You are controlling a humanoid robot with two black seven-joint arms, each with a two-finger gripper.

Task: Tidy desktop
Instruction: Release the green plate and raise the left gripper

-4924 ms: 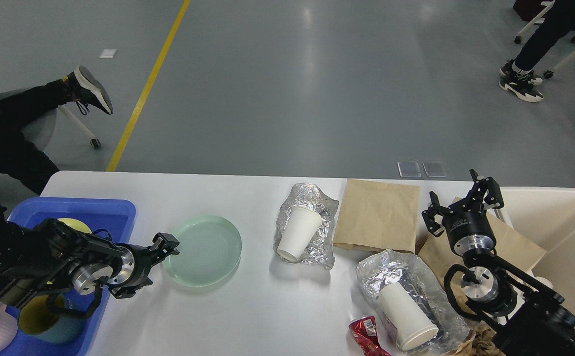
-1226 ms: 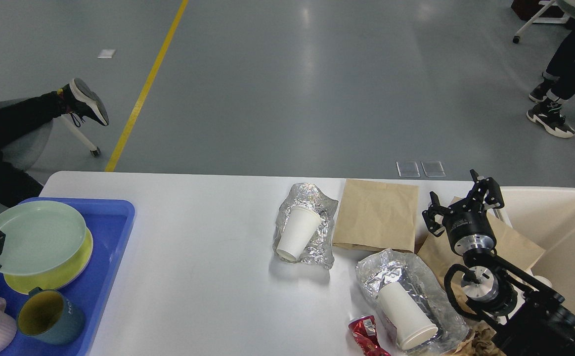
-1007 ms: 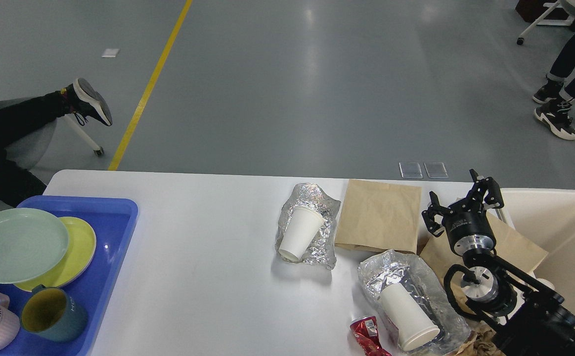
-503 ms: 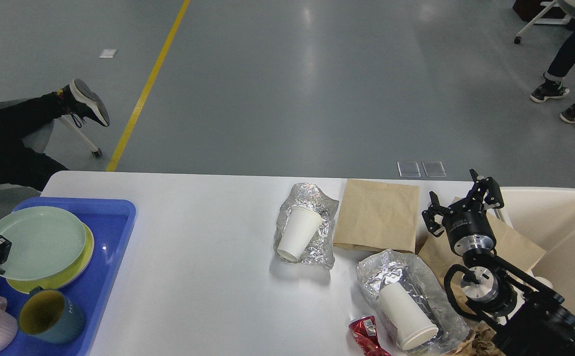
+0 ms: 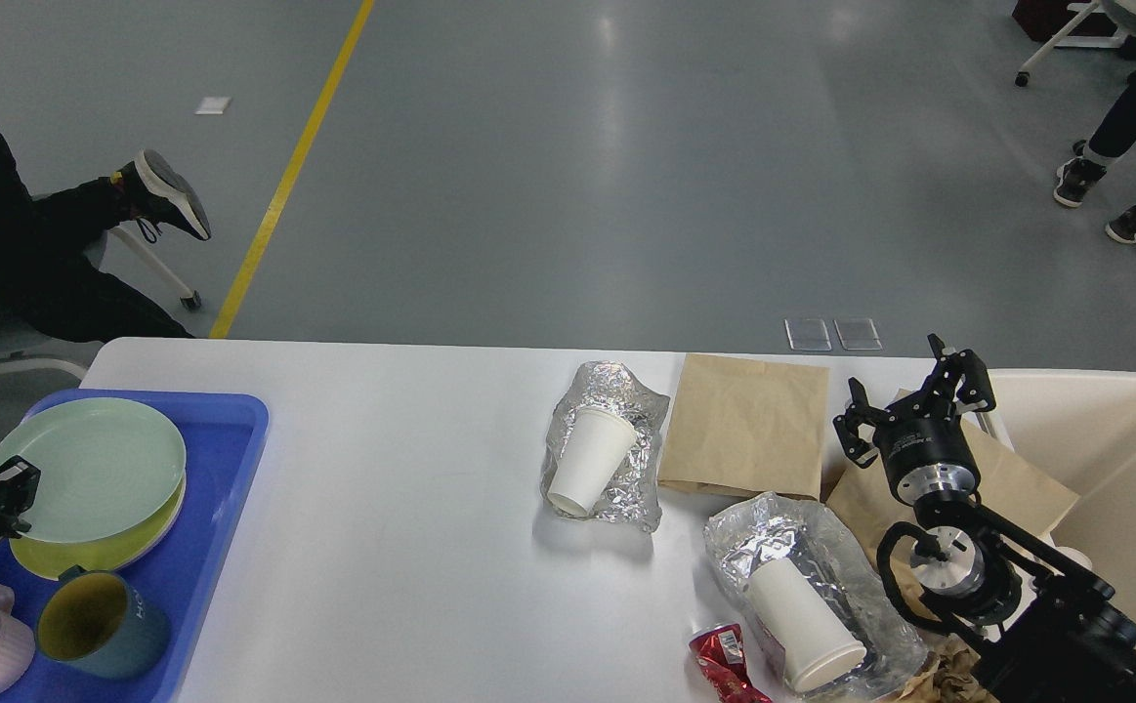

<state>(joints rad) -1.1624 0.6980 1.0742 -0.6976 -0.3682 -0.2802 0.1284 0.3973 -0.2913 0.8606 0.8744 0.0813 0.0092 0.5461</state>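
The right pincer [image 5: 914, 405] hangs with its black fingers spread wide and empty above a creased brown paper bag [image 5: 1007, 483] at the right end of the large white rectangular worktop [image 5: 411, 566], just beside the cream-coloured plastic bin [image 5: 1129, 459] off that edge. The left pincer [image 5: 1, 488] sits at the frame's left border against the rim of a pale green round plate [image 5: 89, 469] stacked on a yellow plate [image 5: 104, 552] in the blue plastic tray [image 5: 226, 459]; whether it grips the rim cannot be told. The litter remaining looks light and crushable: a flat brown paper bag [image 5: 745, 427], two white paper cups [image 5: 587, 461] [image 5: 804, 625] lying on crumpled silver foil sheets [image 5: 616, 391] [image 5: 773, 527], and a crushed red can [image 5: 721, 656] at the near edge. The cups would likely dent under a hard squeeze, so a gentle hold across the wall seems best, and the foil could be pinched at a raised fold. The worktop's wide middle lies bare, offering room to move, while the right end is crowded close to the bin.
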